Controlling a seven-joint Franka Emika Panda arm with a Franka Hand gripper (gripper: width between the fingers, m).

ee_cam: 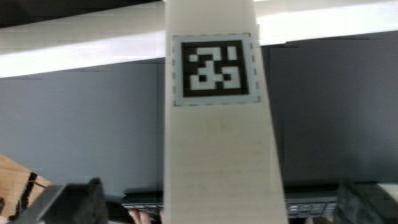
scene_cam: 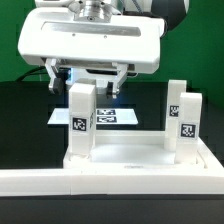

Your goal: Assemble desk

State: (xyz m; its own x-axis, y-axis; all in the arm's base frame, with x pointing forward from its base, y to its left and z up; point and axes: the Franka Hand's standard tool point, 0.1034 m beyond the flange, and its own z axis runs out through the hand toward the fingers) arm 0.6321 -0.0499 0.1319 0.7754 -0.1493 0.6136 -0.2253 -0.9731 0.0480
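Note:
The white desk top lies flat on the black table. Three short square legs stand upright on it. One leg is at the exterior view's left, the other two at its right, and all show black-and-white tags. My gripper hangs over the left leg with one finger on each side of its top. The jaws are open. In the wrist view this leg fills the middle. My gripper has dark fingers standing apart from the leg's sides.
The long white L-shaped rail runs along the front, against the desk top. The marker board lies on the table behind the legs. A green wall stands at the back.

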